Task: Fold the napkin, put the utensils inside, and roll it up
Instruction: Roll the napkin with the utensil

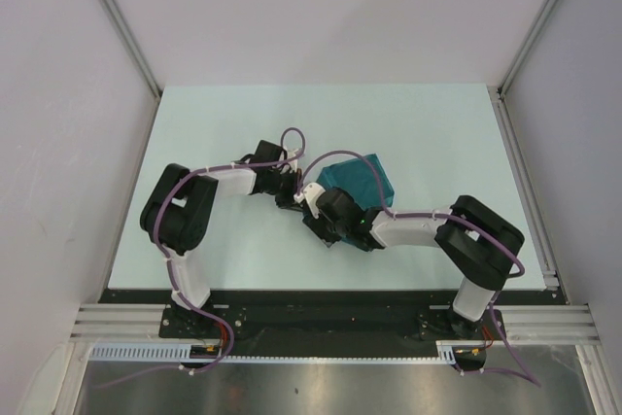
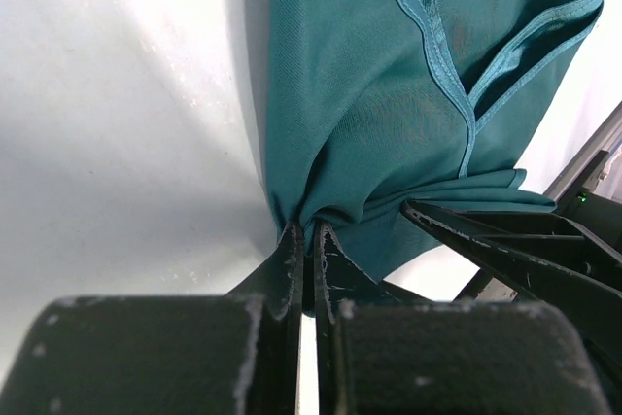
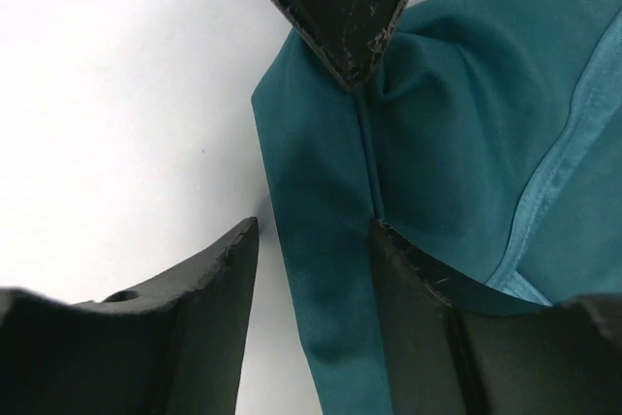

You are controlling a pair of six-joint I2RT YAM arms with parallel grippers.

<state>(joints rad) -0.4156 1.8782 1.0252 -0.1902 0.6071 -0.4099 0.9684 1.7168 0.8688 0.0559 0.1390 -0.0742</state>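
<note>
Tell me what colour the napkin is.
The napkin is teal with a lighter hem band, clearest in the left wrist view.

In front of me spreads a pale mint, smooth flat counter. On it lies a teal, slightly shiny cloth napkin, folded into a compact, wrinkled block just right of centre in the overhead frame, its lighter hems showing.

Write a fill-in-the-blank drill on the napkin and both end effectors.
1. The left end effector is ___ on a gathered edge of the napkin.
2. The right end effector stands ___, straddling the napkin's edge.
3. The napkin's colour is ___.
Missing words: shut; open; teal.
</note>
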